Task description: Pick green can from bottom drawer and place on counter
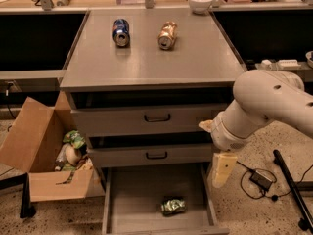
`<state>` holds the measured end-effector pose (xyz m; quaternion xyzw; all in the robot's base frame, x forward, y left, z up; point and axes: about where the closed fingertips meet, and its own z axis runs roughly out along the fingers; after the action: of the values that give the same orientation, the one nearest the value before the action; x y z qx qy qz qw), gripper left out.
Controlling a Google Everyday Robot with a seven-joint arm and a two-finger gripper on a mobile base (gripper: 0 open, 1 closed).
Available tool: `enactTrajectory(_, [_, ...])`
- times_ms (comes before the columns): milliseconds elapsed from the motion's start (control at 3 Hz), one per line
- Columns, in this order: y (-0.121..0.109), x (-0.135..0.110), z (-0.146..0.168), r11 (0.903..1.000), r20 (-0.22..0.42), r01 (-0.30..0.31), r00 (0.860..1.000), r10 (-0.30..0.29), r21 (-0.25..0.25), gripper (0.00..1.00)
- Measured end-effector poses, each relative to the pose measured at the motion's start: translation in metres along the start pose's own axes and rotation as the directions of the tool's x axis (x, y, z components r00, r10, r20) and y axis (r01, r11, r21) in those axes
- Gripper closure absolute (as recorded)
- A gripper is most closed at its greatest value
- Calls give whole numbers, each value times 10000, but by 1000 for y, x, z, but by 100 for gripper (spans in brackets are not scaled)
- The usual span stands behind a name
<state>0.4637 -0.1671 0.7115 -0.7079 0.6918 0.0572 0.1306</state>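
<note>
The green can [173, 205] lies on its side on the floor of the open bottom drawer [137, 199], towards the front and right of the middle. My gripper [221, 169] hangs at the end of the white arm, just outside the drawer's right wall, above and to the right of the can and not touching it. The grey counter [146, 58] tops the drawer unit and carries a blue can [121, 32] and a gold-orange can [167, 35], both lying down near its back.
Two shut drawer fronts with black handles [157, 117] sit above the open drawer. An open cardboard box [44, 151] with rubbish stands on the floor at the left. A white bowl [200, 2] is on the grey counter's back right corner. Cables and a black pole [288, 185] lie at the right.
</note>
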Motion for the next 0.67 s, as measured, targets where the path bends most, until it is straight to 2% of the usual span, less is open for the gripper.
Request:
enactTrajectory(333, [6,8,38,9993,-5,131,9999,-131,-346,0])
enactTrajectory(667, [13,17,90,9978,129,321,9994,-314,-584,0])
